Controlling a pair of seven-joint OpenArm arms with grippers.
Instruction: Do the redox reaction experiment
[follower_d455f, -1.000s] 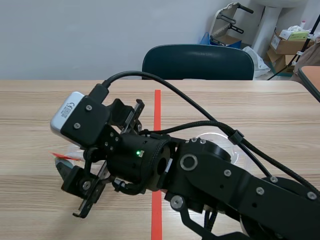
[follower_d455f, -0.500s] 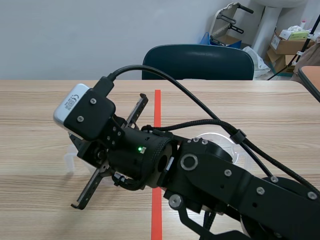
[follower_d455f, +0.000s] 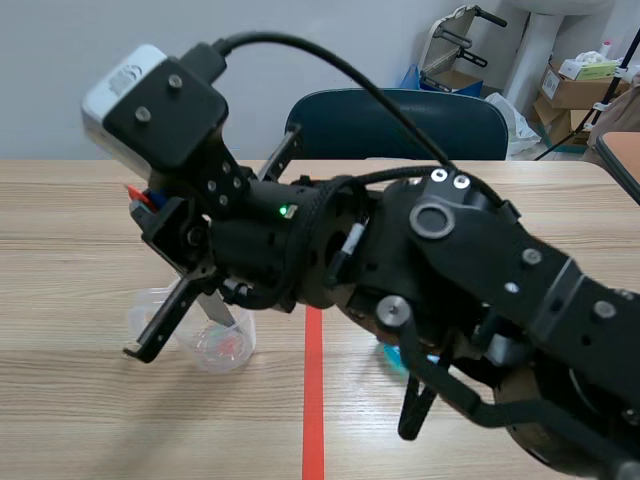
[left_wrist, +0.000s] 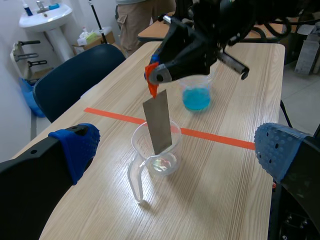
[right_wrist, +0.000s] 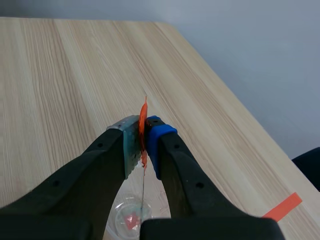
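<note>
The left gripper hangs wide apart with nothing in it, looking on from the left side of the table. In the last second the right gripper, pinched tight on the orange tag of the metal strip, has swung up a little and turned. The strip now hangs upright with its lower end inside the clear beaker left of the red tape line. To my eye the strip is lifted and ready, and the real step remains: carrying it across the tape into the beaker of blue liquid.
</note>
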